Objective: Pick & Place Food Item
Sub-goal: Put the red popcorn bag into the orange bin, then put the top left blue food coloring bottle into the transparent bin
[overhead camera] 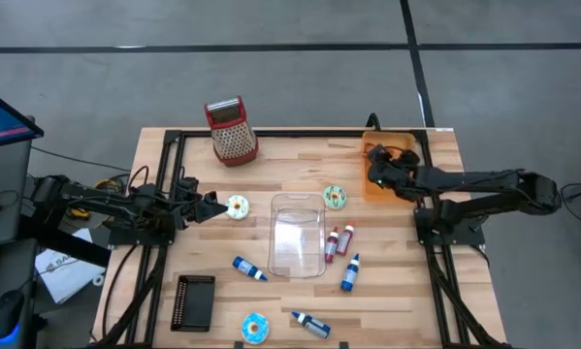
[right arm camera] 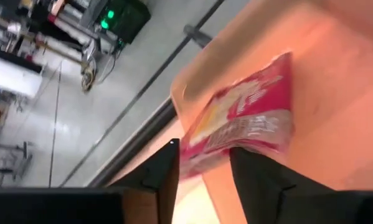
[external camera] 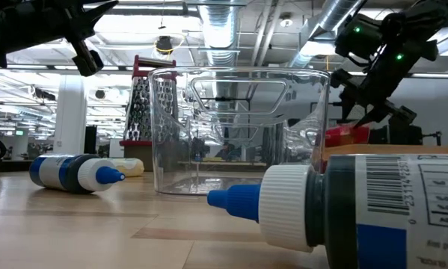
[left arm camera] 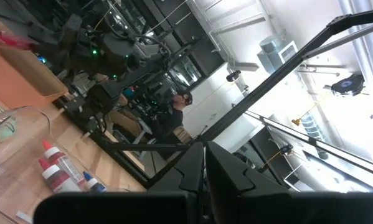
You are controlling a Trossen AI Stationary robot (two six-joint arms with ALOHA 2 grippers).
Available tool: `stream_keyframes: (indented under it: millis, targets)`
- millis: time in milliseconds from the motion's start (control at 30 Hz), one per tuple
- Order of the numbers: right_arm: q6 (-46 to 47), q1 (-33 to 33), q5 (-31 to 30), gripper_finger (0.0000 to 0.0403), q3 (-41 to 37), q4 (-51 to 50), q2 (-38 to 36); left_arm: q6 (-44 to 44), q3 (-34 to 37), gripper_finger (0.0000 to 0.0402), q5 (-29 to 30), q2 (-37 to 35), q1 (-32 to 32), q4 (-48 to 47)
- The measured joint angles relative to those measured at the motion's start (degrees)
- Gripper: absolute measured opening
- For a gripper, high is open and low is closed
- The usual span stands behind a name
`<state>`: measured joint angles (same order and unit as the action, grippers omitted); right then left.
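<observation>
Wooden table (overhead camera: 397,301): grater (overhead camera: 231,131), clear container (overhead camera: 298,236), bottles (overhead camera: 350,272), orange tray (overhead camera: 372,184).

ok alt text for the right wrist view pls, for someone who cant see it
Seen past the right gripper, whose two dark fingers stand apart, a red and yellow food packet lies in an orange bin. The packet's near end sits in the gap between the fingers. Grey floor shows beyond the bin's rim.

Clear container (overhead camera: 299,236) and scattered bottles (overhead camera: 340,242) crowd mid-table — bare boards (overhead camera: 397,281) beyond, grater (overhead camera: 231,130) at far edge
</observation>
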<state>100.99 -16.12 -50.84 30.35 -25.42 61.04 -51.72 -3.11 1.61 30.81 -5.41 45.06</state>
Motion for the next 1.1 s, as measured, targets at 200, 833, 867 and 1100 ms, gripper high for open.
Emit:
stream_keyframes:
  millis: [200, 833, 867, 1100]
  targets:
    - [-6.01, 4.07, 1.32, 0.0153, -0.02, -5.14, -0.83, 0.00, 0.00, 0.0014, 0.00, 0.00, 0.00, 0.05]
    - [-40.23, 27.28, 5.89, 0.0149, -0.04, 2.08, -23.50, 0.31, 0.00, 0.0014, 2.41, 0.04, 0.01, 2.41]
    - [-42.27, 29.02, 7.41, 0.0147, -0.04, 5.07, -24.05, 0.40, 0.00, 0.0014, 2.85, 0.04, 0.02, 3.39]
    - [-41.12, 39.62, 8.54, 0.0129, 0.00, 13.02, -25.37, 6.22, -0.01, 0.0014, -1.75, -0.01, 0.02, 14.92]
